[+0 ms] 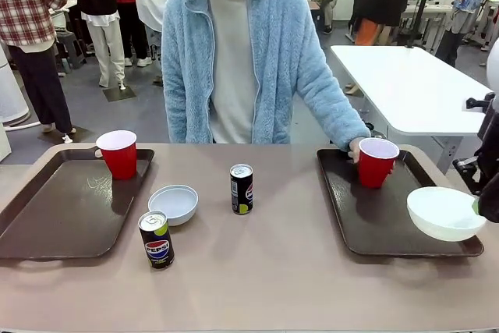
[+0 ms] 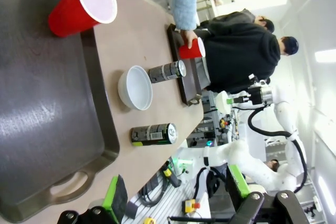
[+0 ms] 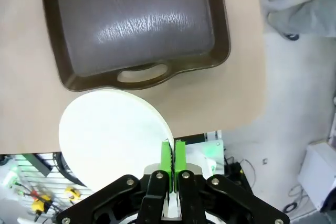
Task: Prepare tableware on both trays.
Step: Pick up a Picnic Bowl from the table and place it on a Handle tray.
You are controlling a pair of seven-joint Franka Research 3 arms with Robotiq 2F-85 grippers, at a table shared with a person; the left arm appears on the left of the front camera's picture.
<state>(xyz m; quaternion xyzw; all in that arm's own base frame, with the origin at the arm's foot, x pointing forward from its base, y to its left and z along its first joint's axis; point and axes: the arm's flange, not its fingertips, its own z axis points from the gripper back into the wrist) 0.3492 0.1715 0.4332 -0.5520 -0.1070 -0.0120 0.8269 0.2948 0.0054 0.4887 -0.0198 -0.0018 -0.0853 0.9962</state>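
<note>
The right gripper point(image 3: 172, 153) pinches a white bowl point(image 1: 444, 212) by its rim above the near corner of the right tray point(image 1: 351, 208); the left gripper point(image 2: 176, 190) gapes, released. Light, stiff and likely slick, the bowl favours rim holds.

L tool point(image 2: 173, 178) wide apart, R tool point(image 3: 171, 149) clamped
</note>
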